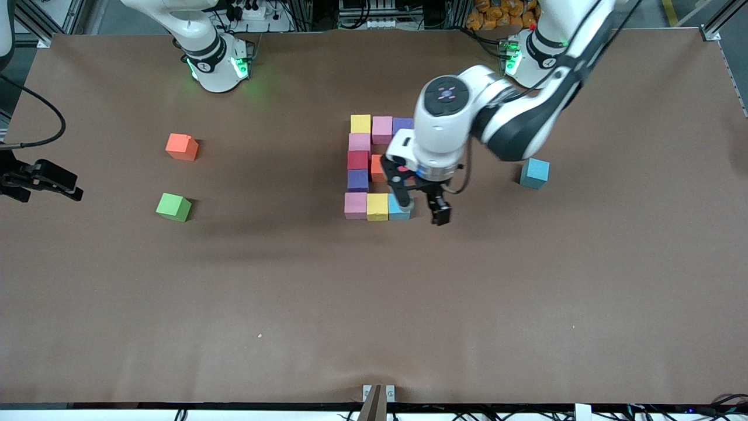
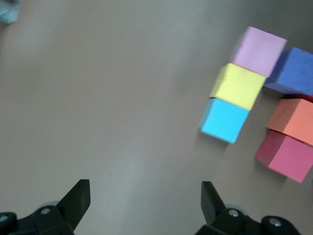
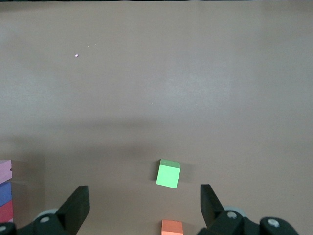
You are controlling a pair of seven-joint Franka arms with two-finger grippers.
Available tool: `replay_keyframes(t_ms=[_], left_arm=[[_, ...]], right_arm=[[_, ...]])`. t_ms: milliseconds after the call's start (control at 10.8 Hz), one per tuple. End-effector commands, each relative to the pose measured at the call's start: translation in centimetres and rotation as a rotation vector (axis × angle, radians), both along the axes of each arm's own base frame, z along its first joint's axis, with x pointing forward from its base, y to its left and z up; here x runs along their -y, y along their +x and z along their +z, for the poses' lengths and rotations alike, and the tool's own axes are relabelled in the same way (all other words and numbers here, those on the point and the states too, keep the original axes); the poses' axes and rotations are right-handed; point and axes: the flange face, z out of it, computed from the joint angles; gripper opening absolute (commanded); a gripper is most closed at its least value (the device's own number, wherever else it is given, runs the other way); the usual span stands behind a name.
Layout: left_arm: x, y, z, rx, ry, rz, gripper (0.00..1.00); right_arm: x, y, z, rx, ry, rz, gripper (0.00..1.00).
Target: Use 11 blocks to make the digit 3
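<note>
The blocks form a figure at mid-table: a bar of yellow [image 1: 360, 123], pink [image 1: 382, 128] and purple [image 1: 403, 124] farthest from the front camera. A pink [image 1: 359, 142], red [image 1: 357, 159] and purple [image 1: 357, 180] column runs down with an orange block [image 1: 378, 168] beside the red. The nearest bar is pink [image 1: 355, 205], yellow [image 1: 377, 206] and light blue [image 1: 398, 209]. My left gripper [image 1: 422, 207] [image 2: 145, 196] hangs open and empty just beside the light blue block [image 2: 224, 120]. Another red block [image 2: 286, 154] touches the orange one [image 2: 293, 121]. My right gripper [image 3: 144, 210] is open and empty, up over the loose orange block [image 3: 172, 227].
A loose orange cube [image 1: 182, 147] and a green cube [image 1: 173, 206] [image 3: 168, 174] lie toward the right arm's end. A teal-blue cube [image 1: 534, 173] lies alone toward the left arm's end. My right gripper [image 1: 41, 178] juts in at the front view's edge.
</note>
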Motion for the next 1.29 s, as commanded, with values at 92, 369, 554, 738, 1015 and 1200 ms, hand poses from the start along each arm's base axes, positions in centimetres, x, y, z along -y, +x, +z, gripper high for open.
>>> replay_keyframes(t_ms=[92,369,554,738,1015,1200], left_arm=[[-8.0,4.6,9.0,-0.054,-0.084,0.214,1.00],[-14.6,7.8,11.5,-0.022,-0.111,0.375,1.00],[-17.6,8.1,14.0,0.011,-0.091,0.546,1.00],[-20.0,7.3,15.3,0.006,-0.044,0.697,1.00],[-25.4,6.4,18.3,-0.033,-0.081,0.821,1.00],[-29.5,5.7,21.0,0.008,-0.093,0.894,1.00]], right_arm=[[0.0,0.0,-0.4,0.000,0.007,0.000,1.00],[0.0,0.1,-0.5,-0.002,0.008,0.000,1.00],[0.0,0.0,-0.5,-0.008,0.007,0.006,1.00],[0.0,-0.1,-0.4,-0.008,0.009,0.005,1.00],[-0.2,0.0,-0.4,-0.006,0.007,0.003,1.00],[-0.4,0.1,-0.5,-0.003,0.007,0.006,1.00]])
